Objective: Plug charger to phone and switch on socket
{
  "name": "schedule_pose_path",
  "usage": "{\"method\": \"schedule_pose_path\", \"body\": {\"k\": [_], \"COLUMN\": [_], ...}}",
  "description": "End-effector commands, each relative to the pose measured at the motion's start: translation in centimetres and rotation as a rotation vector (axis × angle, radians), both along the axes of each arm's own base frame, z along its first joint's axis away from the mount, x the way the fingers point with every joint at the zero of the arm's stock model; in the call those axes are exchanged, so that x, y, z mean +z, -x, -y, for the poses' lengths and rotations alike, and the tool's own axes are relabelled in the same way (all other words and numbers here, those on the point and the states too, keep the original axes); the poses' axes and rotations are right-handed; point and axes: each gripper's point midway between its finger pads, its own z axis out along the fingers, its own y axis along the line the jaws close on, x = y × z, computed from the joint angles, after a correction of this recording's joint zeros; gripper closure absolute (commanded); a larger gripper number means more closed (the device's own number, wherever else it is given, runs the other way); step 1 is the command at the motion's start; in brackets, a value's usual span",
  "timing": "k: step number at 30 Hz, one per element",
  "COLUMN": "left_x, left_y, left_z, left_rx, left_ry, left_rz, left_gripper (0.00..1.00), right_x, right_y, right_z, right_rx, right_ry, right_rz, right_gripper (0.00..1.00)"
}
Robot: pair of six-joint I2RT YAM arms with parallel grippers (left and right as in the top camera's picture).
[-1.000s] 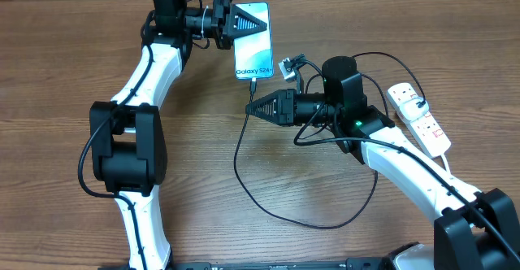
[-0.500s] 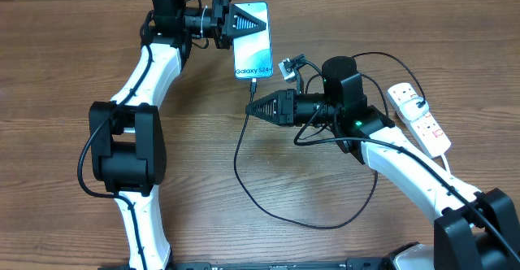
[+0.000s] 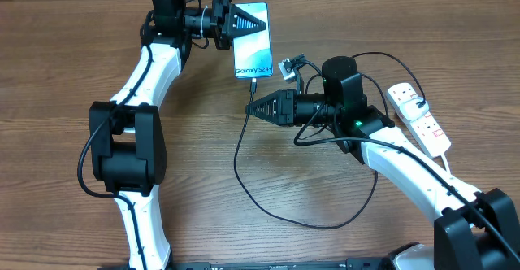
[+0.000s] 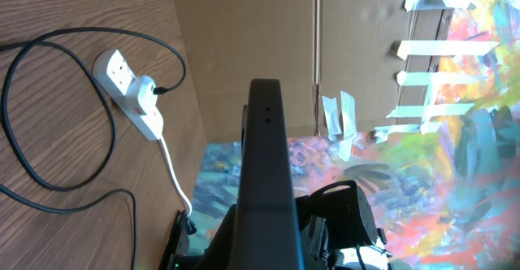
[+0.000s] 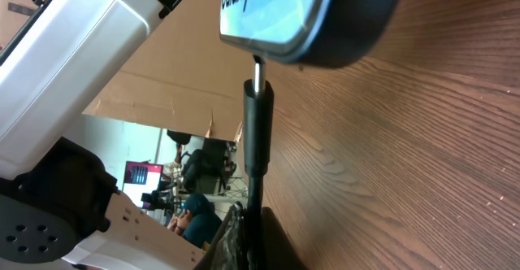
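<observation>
Phone (image 3: pixel 253 52): held up in the air above the bench (image 3: pixel 57 140), overlapped by the left hand (image 3: pixel 265 23), fingers together. Charger (image 3: pixel 244 172): clamped by the right hand (image 3: pixel 249 107), its end set against the phone's near end. Socket (image 3: pixel 422 117): placed at the right edge.

The charger (image 3: pixel 236 158) lies before the phone (image 3: pixel 252 46), tip at its edge, socket (image 3: pixel 422 119) rightward.

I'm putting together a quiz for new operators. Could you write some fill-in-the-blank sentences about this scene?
The right gripper is shut on the black ____.
The connector tip meets the bottom edge of the ____.
The white socket lies on the robot's ____ side.
Missing words: charger; phone; right.
</observation>
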Motion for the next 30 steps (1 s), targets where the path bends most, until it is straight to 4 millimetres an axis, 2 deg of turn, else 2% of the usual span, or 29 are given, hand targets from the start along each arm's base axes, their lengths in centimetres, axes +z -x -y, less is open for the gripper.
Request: {"method": "schedule_pose_path", "body": {"k": [1, 30], "left_x": [1.07, 1.08], "left_y": [0.34, 0.41], "left_z": [-0.3, -0.29], "left_rx": [-0.013, -0.018], "left_ry": [0.005, 0.012], "left_rz": [0.019, 0.079], "left_gripper": [0.96, 0.96], "right_x": [-0.08, -0.08], "right_y": [0.13, 0.08], "right_z": [0.02, 0.02], "right_rx": [0.012, 0.01], "right_ry": [-0.006, -0.005], "right_rz": [-0.004, -0.003], "right_gripper": [0.96, 0.96]}}
